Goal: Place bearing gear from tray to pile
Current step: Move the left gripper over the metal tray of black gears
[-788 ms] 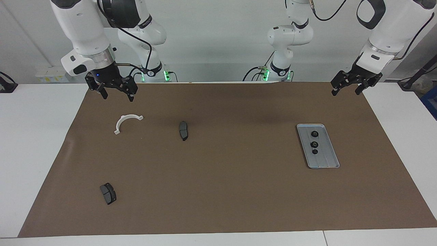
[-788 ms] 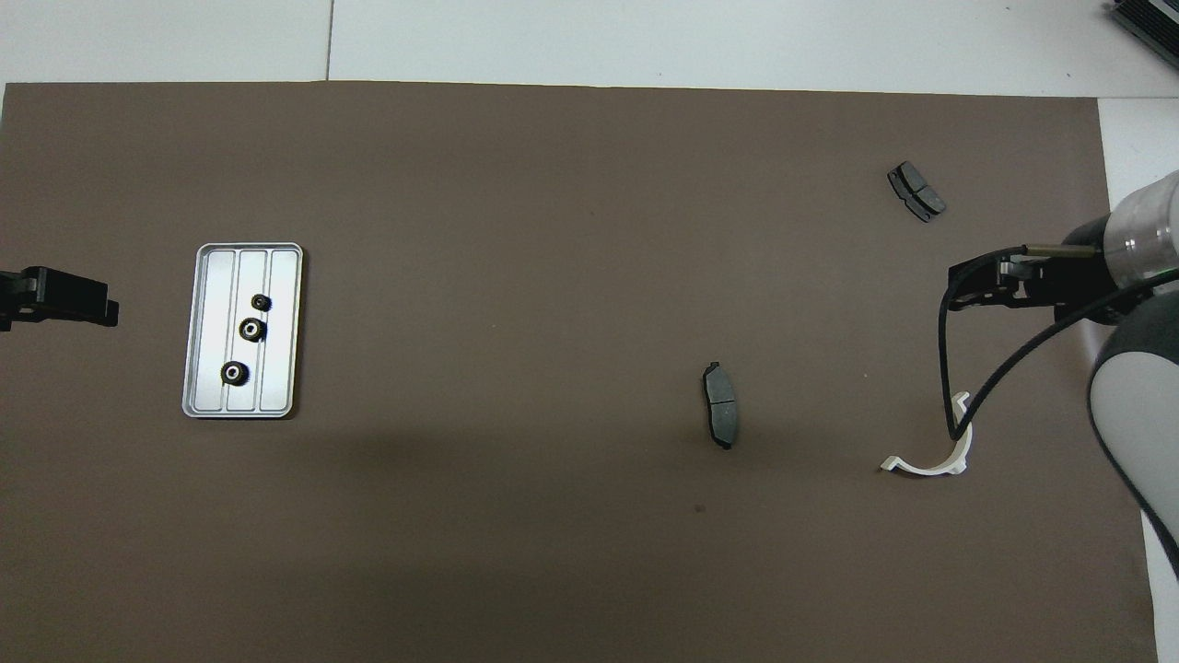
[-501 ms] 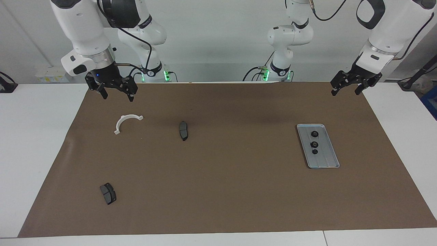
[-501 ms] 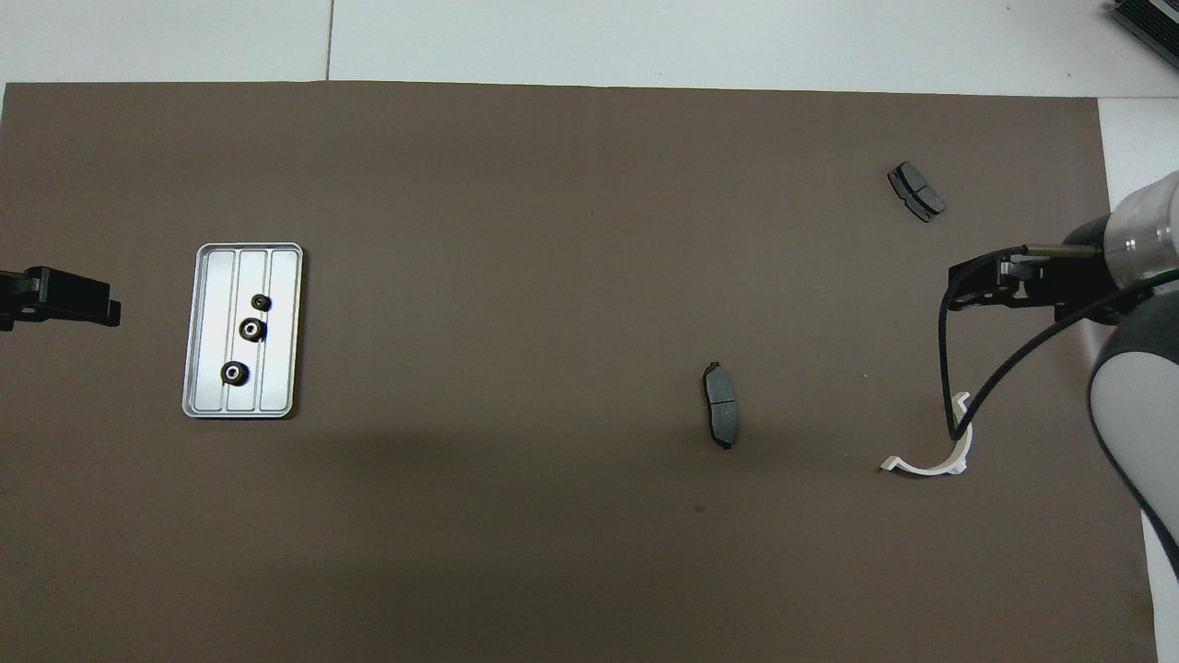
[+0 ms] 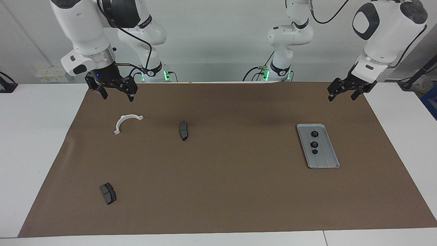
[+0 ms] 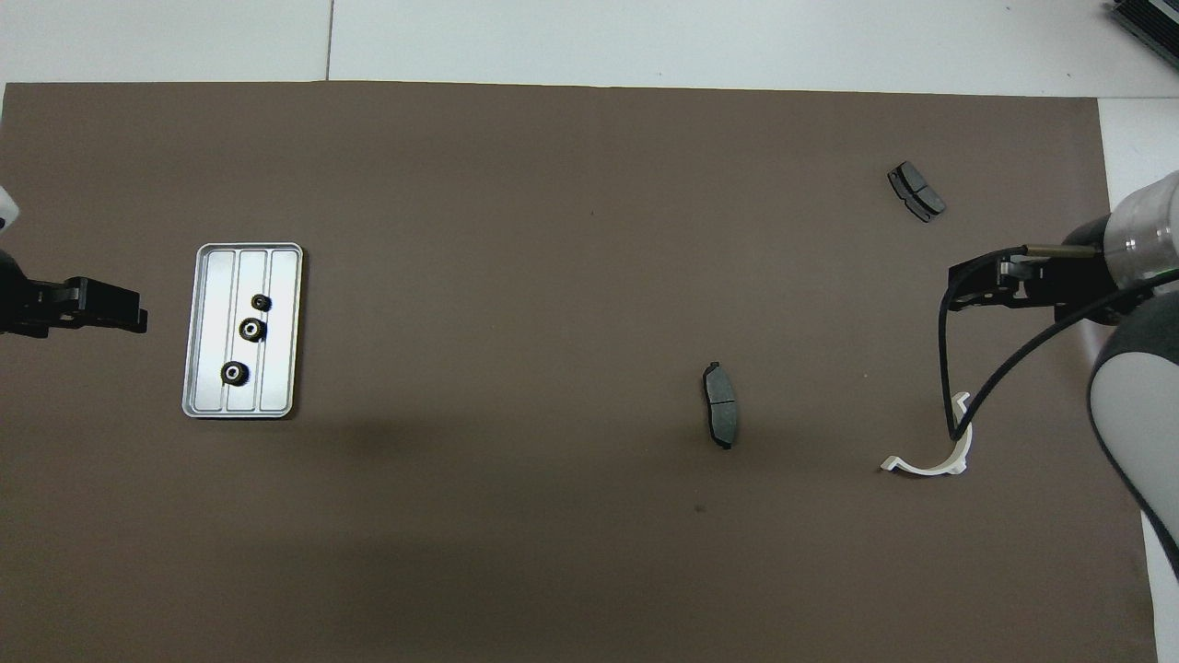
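Left hand (image 5: 340,93) open over brown mat (image 5: 218,191) | white table (image 5: 34,136)

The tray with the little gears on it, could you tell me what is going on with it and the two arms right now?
Nothing is being handled yet. Three small black bearing gears lie in a row in the metal tray toward the left arm's end of the table. The left gripper hangs open and empty over the brown mat, nearer the robots than the tray. The right gripper, also open and empty, waits above the white bracket. Two dark brake pads lie apart on the mat.
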